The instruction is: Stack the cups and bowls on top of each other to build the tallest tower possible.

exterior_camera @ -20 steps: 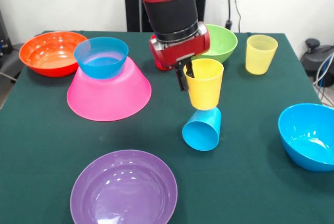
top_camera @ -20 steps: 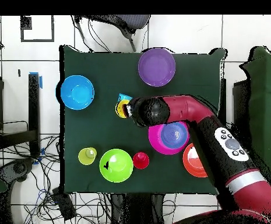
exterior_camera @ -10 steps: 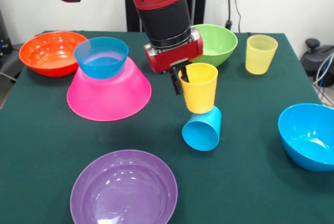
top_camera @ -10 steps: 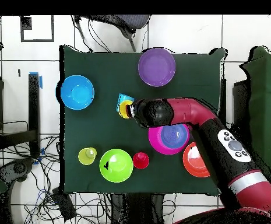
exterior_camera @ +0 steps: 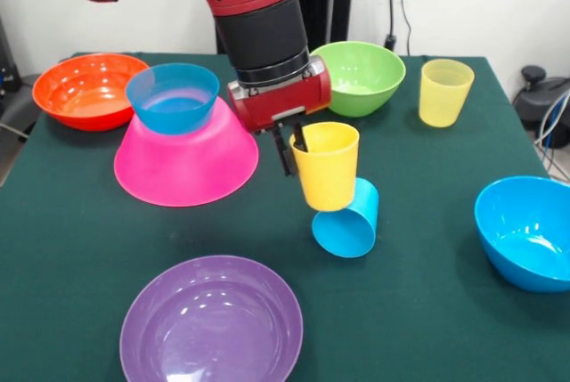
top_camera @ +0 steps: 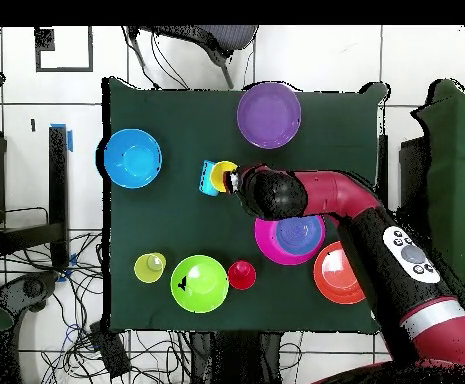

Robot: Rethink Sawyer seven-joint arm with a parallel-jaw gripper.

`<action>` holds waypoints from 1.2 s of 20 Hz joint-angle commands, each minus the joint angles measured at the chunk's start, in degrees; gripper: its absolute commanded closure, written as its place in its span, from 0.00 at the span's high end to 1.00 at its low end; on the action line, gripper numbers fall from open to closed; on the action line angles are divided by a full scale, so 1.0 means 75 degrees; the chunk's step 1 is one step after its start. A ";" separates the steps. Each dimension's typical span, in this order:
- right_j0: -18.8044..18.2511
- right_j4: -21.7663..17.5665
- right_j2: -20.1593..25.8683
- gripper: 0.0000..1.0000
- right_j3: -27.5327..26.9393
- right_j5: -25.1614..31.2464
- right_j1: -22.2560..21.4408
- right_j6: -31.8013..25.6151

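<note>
My gripper (exterior_camera: pixel 293 143) is shut on the rim of the opaque yellow cup (exterior_camera: pixel 328 168), one finger inside and one outside, holding it upright in the air. Just below and right of it the blue cup (exterior_camera: pixel 347 220) lies on its side on the table. The tower is the pink bowl (exterior_camera: pixel 187 158) turned upside down with a small blue bowl (exterior_camera: pixel 172 97) upright on top, to the left of the gripper. In the overhead view the yellow cup (top_camera: pixel 224 172) and blue cup (top_camera: pixel 210 177) show beside the arm, which covers part of the pink bowl (top_camera: pixel 272 243).
An orange bowl (exterior_camera: pixel 87 88) sits at the far left, a green bowl (exterior_camera: pixel 359 75) and a pale yellow cup (exterior_camera: pixel 444 91) at the back right. A blue bowl (exterior_camera: pixel 527 231) is at the right edge, a purple bowl (exterior_camera: pixel 212 320) in front. A red cup (top_camera: pixel 241 275) stands by the green bowl (top_camera: pixel 199 283).
The gripper has carried the yellow cup leftward in the front view, toward the pink bowl, and a little nearer the camera. The blue cup and the bowls have not moved.
</note>
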 commanded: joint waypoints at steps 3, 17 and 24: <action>0.0230 -0.0415 -0.0461 0.00 0.0188 0.0031 0.0249 0.0022; 0.0923 -0.0210 -0.1075 0.00 -0.0489 0.2820 0.0062 -0.0556; 0.0703 -0.0078 -0.0802 0.00 -0.0399 0.3222 -0.0139 -0.0604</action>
